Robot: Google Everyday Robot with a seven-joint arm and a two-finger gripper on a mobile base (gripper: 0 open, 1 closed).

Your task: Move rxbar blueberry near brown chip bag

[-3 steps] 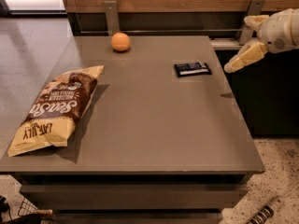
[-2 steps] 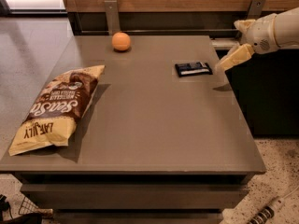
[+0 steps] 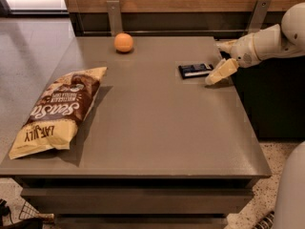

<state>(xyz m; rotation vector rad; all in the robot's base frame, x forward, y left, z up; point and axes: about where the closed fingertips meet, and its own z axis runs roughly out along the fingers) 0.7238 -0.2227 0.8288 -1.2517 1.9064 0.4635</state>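
The rxbar blueberry (image 3: 195,70) is a small flat dark navy bar lying on the grey table (image 3: 157,123), right of centre toward the back. The brown chip bag (image 3: 59,109) lies flat at the table's left front, brown in the middle with cream-yellow ends. My gripper (image 3: 215,62) reaches in from the right on a cream-white arm and is open. One cream finger (image 3: 220,71) hangs just right of the bar's right end, the other sits farther back. The gripper holds nothing. The bar and the bag are far apart.
An orange round fruit (image 3: 124,42) sits at the back of the table, left of the bar. A wooden wall with two metal brackets (image 3: 114,15) runs behind. The table's right edge drops to a dark cabinet and speckled floor.
My gripper has moved left and down from beyond the table's right edge to right beside the bar's right end. The bar, bag and fruit have not moved.
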